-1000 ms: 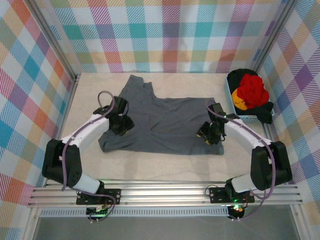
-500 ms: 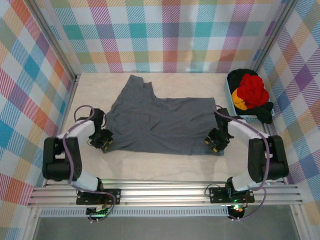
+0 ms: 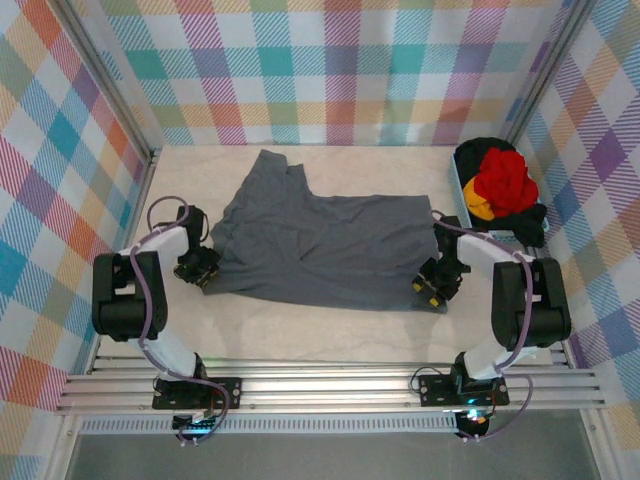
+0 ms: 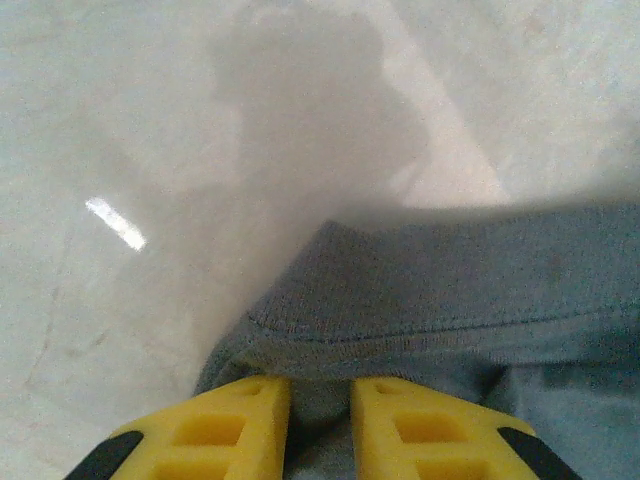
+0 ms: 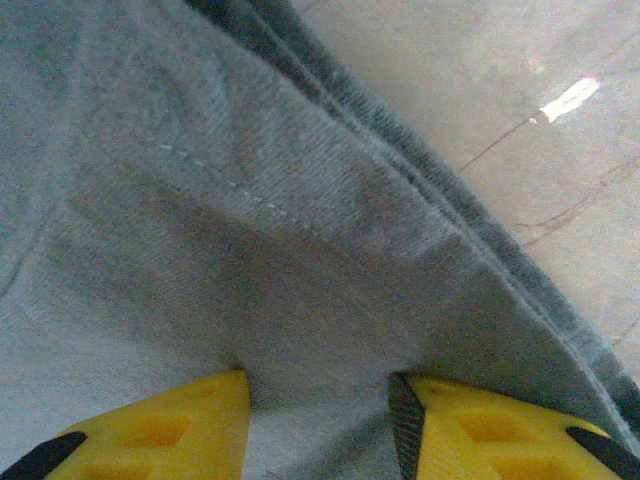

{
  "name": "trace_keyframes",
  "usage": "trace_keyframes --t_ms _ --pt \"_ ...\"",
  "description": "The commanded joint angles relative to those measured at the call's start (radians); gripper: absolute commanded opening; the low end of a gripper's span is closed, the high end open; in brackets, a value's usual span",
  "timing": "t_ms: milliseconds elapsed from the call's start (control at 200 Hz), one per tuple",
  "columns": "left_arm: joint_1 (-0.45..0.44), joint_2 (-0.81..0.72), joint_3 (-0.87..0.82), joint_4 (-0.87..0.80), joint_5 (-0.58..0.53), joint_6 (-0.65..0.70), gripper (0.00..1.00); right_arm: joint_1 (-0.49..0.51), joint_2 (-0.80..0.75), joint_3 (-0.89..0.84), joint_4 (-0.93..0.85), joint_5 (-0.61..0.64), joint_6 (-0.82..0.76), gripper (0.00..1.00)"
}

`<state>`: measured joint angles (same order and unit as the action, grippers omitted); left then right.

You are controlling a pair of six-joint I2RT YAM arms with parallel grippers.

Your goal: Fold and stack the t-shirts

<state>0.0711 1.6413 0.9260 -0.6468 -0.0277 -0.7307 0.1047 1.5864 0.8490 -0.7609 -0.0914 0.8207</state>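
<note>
The grey shirt [image 3: 320, 245] was spread on the bench [image 3: 330, 335], its near left corner gripped — left jaws nearly closed on the hem, right jaws open over the cloth. A red shirt [image 3: 505, 178], yellow shirt [image 3: 480, 208] and black shirt [image 3: 484, 150] were heaped in a bin [image 3: 461, 200] — each partly hidden.

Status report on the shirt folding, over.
Left gripper pinching left edge of the grey t-shirt. Right gripper astride its right hem, not gripping. Shirt spread out, unfolded. Red, yellow, black shirts piled in the bin, far right; nothing in the way.
</note>
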Motion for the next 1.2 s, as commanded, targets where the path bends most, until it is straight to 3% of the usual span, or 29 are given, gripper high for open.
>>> trace_keyframes --t_ms 0,270,440,565,695,840,905,1050,1195 --pt "0.019 -0.094 -0.145 -0.041 0.038 -0.071 0.23 -0.005 -0.015 -0.03 -0.039 0.023 -0.043 0.44" --pt "0.05 -0.302 -0.302 -0.096 0.103 -0.145 0.23 -0.004 -0.096 -0.05 -0.082 0.027 -0.08 0.44" --pt "0.132 -0.382 -0.207 -0.192 0.044 -0.111 0.25 0.017 -0.156 0.019 -0.13 0.094 -0.082 0.45" --pt "0.167 -0.358 -0.131 -0.206 0.066 -0.096 0.3 0.023 -0.157 0.09 -0.139 0.099 -0.105 0.46" --pt "0.102 -0.371 -0.054 -0.167 0.103 -0.108 0.32 0.046 -0.15 0.112 -0.113 0.093 -0.123 0.46" --pt "-0.099 -0.245 0.028 -0.147 0.14 -0.141 0.32 0.052 -0.114 0.063 -0.066 0.049 -0.091 0.46" --pt "-0.147 -0.201 0.005 -0.101 0.165 -0.181 0.32 0.053 -0.103 0.038 -0.048 0.034 -0.073 0.46" --pt "-0.16 -0.137 -0.065 -0.023 0.137 -0.233 0.3 0.059 -0.069 0.004 -0.022 0.023 -0.06 0.46" --pt "-0.103 -0.118 -0.123 -0.015 0.101 -0.245 0.29 0.083 -0.023 0.003 -0.029 0.033 -0.065 0.46"
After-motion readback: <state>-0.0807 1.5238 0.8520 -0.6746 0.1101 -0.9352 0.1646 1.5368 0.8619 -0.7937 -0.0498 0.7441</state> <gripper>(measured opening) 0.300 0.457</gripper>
